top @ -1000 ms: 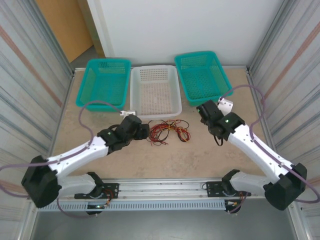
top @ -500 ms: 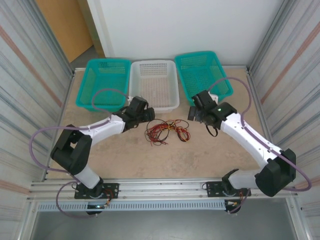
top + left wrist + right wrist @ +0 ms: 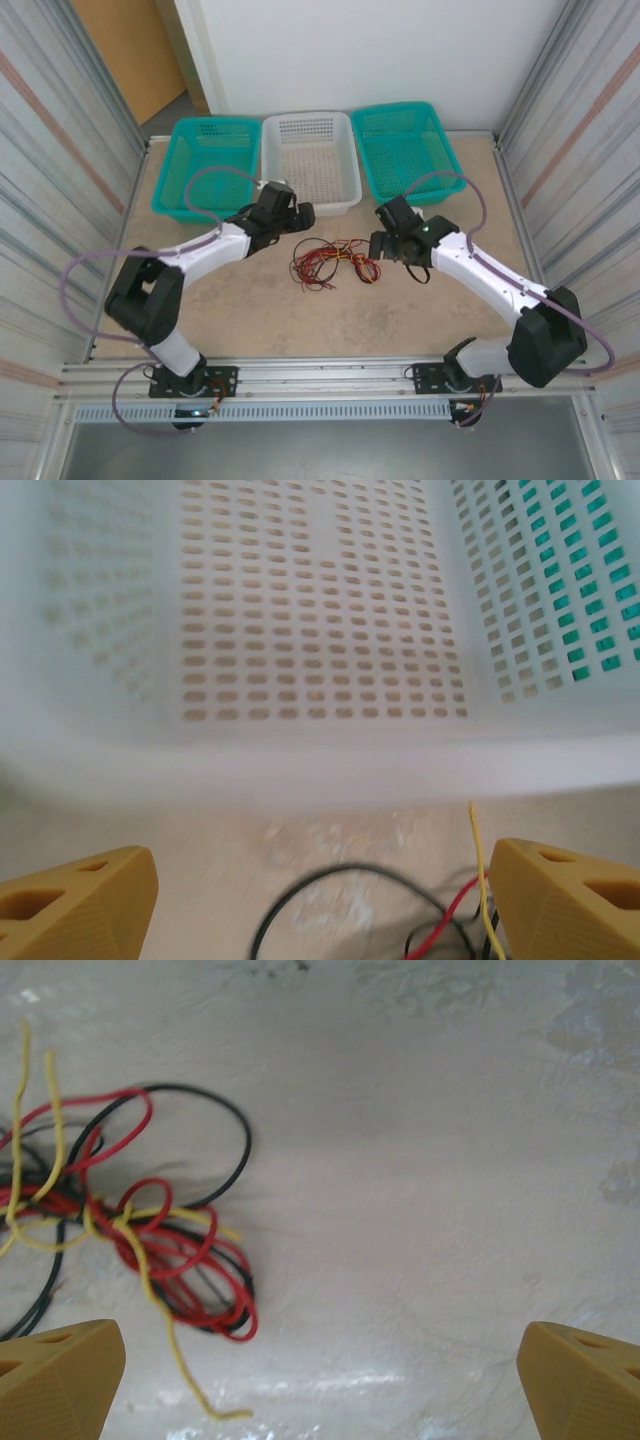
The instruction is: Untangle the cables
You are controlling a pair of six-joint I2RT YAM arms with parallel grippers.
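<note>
Both gaped wide, empty: left pincer (image 3: 303,213), right pincer (image 3: 378,243). Red, yellow and black cables (image 3: 335,262) lay knotted on tabletop (image 3: 300,320) between them, near white basket (image 3: 310,170). Best: each should take one loose outer strand, then draw apart slowly.

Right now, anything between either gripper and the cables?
Nothing visible. Bare table separates the left gripper and the right gripper from the cables, which lie between them. Both grippers are open. The white basket sits beyond the left gripper, off the path.
</note>
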